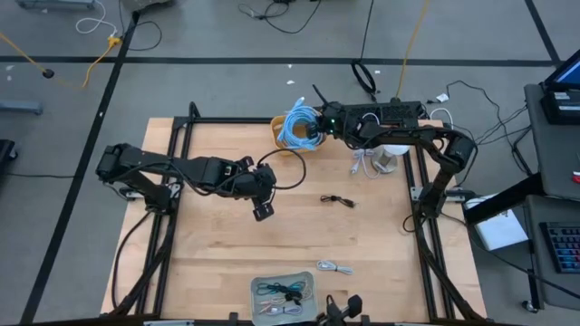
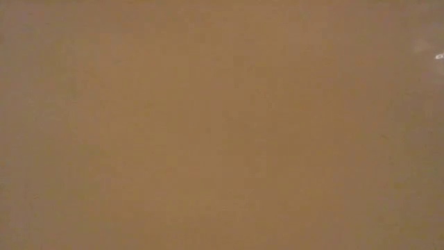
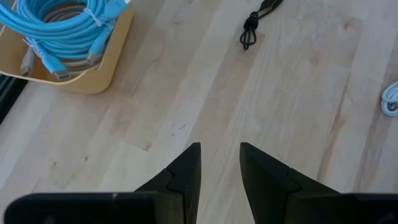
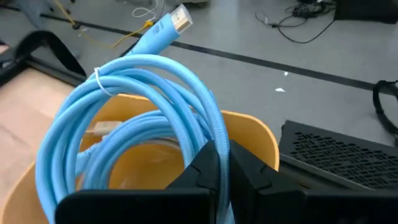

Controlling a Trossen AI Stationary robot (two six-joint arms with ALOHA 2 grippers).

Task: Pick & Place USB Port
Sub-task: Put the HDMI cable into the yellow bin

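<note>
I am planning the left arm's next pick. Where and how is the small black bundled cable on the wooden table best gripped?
Grip the small black bundled cable at its middle. Come straight down with the fingers across its length, because it lies flat and thin on the wooden table. The left gripper is open nearby.

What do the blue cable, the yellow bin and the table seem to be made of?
Blue cable: probably braided fabric sleeve, since a fine weave shows, with a metal plug. Yellow bin: likely plastic, smooth and matte. Table: wood, with visible grain and plank seams.
</note>
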